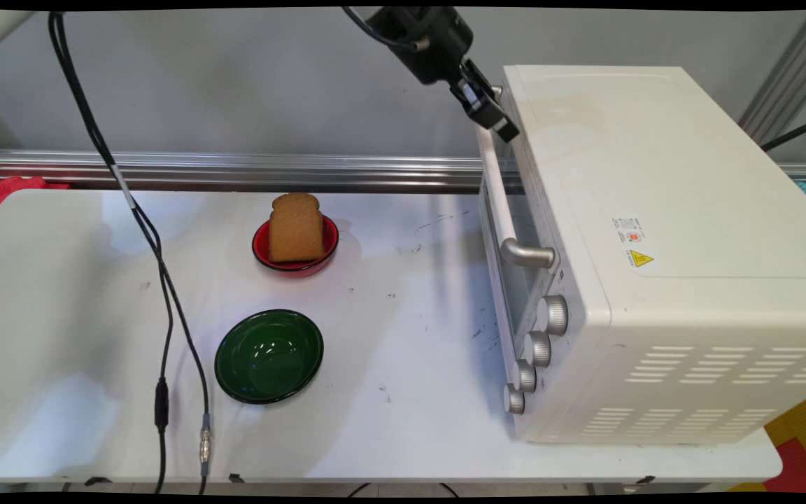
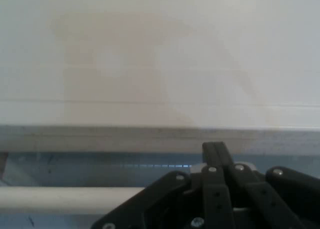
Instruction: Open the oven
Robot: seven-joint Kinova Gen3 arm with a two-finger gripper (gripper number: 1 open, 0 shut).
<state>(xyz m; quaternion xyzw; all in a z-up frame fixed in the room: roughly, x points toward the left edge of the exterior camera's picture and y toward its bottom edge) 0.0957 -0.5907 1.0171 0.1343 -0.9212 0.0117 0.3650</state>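
Observation:
My black gripper [image 1: 504,129] hangs at the top far corner of the white toaster oven [image 1: 655,210], right by the far end of the door handle [image 1: 497,182]. In the hand view the gripper [image 2: 215,148] looks shut, its fingertips pressed together just above the handle bar [image 2: 70,199] and against the door's upper edge, with the oven top [image 2: 160,64] filling the picture beyond. I cannot see anything held between the fingers. The oven door stands closed.
A slice of brown bread [image 1: 296,227] lies in a red bowl [image 1: 259,246] mid-table. A green bowl [image 1: 269,355] without contents sits nearer the front. Black cables [image 1: 165,294] hang down on the left. Several knobs [image 1: 552,313] line the oven's front.

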